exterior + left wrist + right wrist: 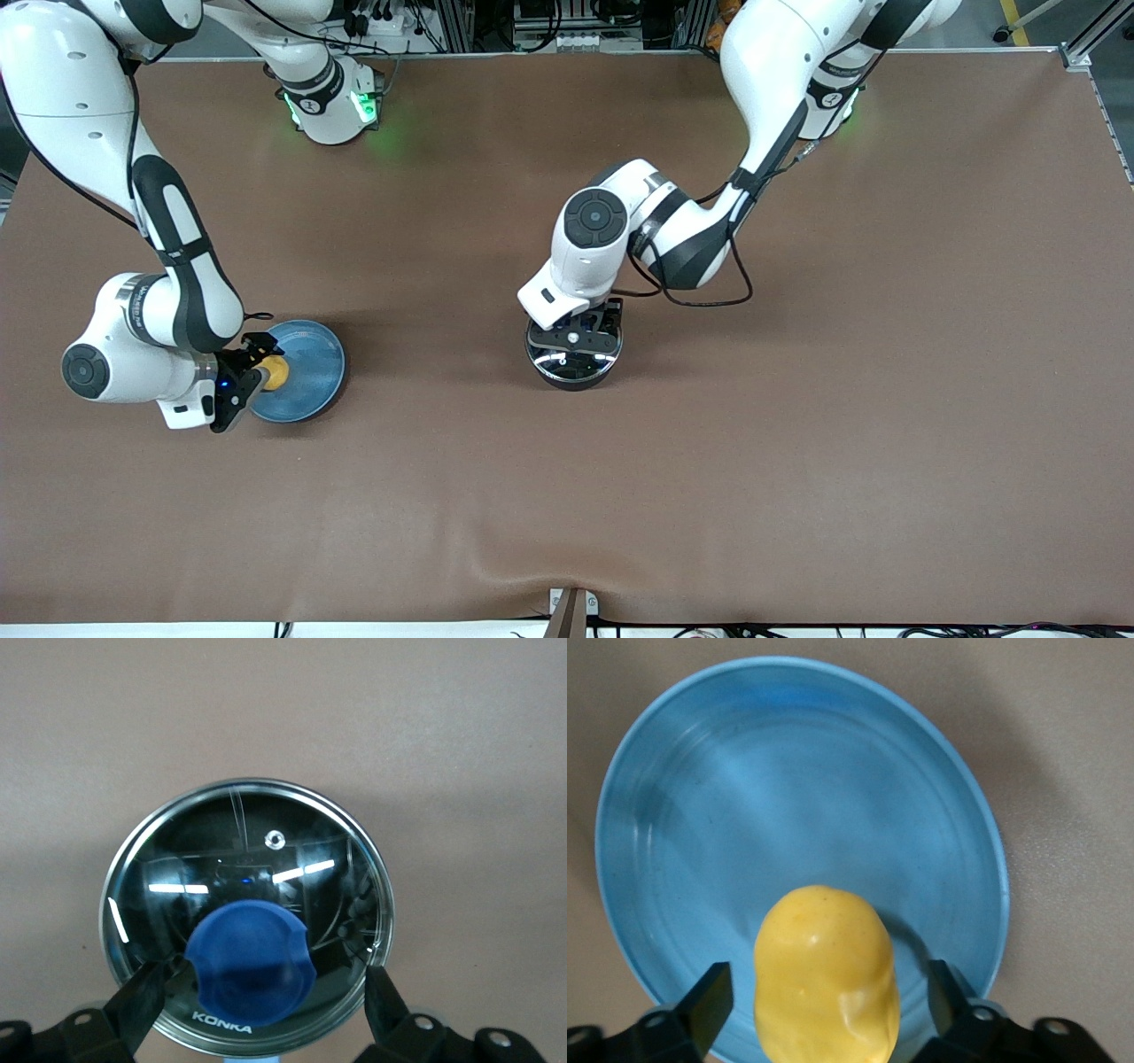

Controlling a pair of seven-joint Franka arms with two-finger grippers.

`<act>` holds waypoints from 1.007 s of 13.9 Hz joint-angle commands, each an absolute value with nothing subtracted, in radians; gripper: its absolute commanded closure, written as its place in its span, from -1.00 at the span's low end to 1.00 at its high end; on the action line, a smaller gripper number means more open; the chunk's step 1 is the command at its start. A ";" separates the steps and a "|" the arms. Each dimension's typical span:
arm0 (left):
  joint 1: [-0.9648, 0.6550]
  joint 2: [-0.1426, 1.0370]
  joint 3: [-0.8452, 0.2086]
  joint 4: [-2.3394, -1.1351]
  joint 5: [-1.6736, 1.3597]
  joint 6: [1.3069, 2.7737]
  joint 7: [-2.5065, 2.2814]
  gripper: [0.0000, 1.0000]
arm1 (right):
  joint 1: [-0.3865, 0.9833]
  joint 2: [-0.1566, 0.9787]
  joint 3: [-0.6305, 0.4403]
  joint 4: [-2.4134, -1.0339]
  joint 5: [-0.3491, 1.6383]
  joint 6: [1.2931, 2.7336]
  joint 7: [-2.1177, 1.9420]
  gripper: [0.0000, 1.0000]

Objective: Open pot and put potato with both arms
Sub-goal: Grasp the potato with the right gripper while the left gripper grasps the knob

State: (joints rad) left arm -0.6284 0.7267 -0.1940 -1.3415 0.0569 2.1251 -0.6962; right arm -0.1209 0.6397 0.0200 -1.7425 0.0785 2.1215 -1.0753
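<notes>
Potato [827, 979] on blue plate [833, 771], between right gripper [824, 1005]'s parted fingers; we note left gripper [257, 1001] likewise spread astride the pot [573, 361]'s lid knob [251, 964].

- Pot lid [248, 930]: glossy clear glass, bright polished metal rim, smooth matt blue plastic knob [251, 963].
- Plate [744, 815]: smooth light-blue plastic, soft sheen.
- Potato [827, 974]: smooth, waxy yellow skin.
- Table [797, 443]: matt brown covering, faintly wrinkled at lower centre.
</notes>
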 commanded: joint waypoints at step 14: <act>-0.669 0.758 -0.135 -1.319 0.086 2.118 -0.813 -0.72 | -0.077 0.552 0.150 -1.712 0.236 2.132 -0.896 0.66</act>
State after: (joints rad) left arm -0.6465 0.7489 -0.1528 -1.3400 0.0588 2.1242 -0.7859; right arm -0.0833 0.5746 0.1167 -1.6925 0.1980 2.1249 -0.9588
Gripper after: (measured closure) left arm 0.115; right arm 0.405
